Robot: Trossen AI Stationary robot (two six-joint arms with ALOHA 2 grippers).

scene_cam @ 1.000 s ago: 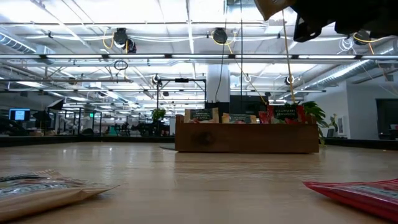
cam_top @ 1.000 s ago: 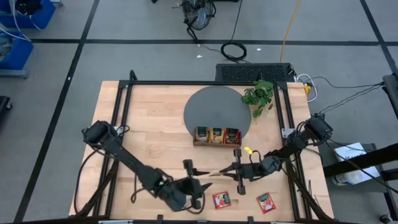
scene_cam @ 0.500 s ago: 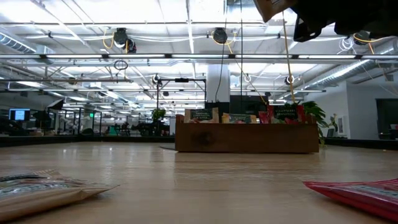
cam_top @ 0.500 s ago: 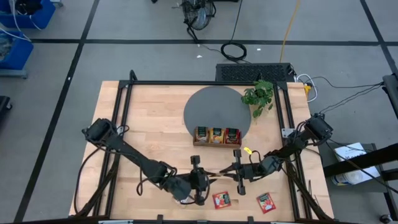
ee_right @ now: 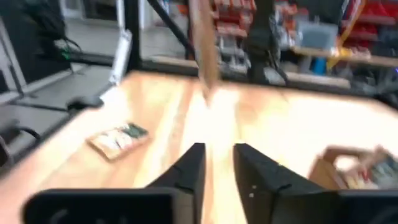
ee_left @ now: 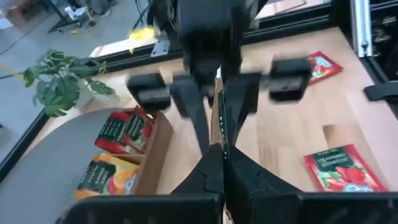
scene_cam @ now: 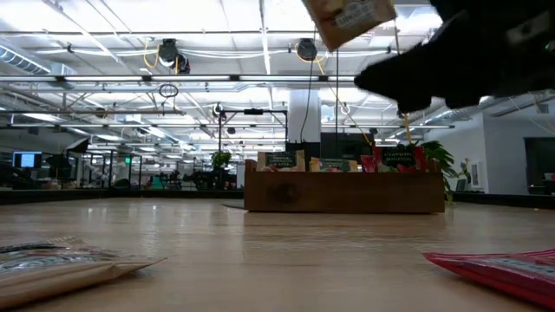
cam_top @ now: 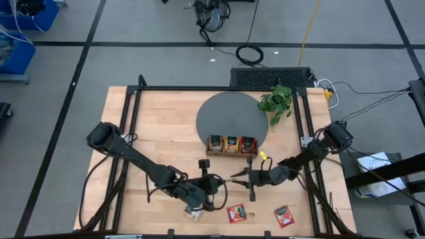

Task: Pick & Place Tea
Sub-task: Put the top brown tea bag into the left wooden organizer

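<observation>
From above, the left gripper (cam_top: pixel 224 180) and right gripper (cam_top: pixel 239 177) are seen tip to tip over the bench (cam_top: pixel 166 126), a beige sachet (cam_top: pixel 232 178) between them. Another beige sachet (cam_top: pixel 194 212) and two red sachets (cam_top: pixel 236 213) (cam_top: pixel 284 216) lie near the front edge; the wooden tray (cam_top: pixel 231 153) sits on a grey mat (cam_top: pixel 222 109)

At bench level, the raised sachet is seen hanging high

In the left wrist view, the left gripper is clamped on the sachet's edge – the right gripper's fingers flank it

In the right wrist view, the right gripper's fingers are seen apart – nothing between them
</observation>
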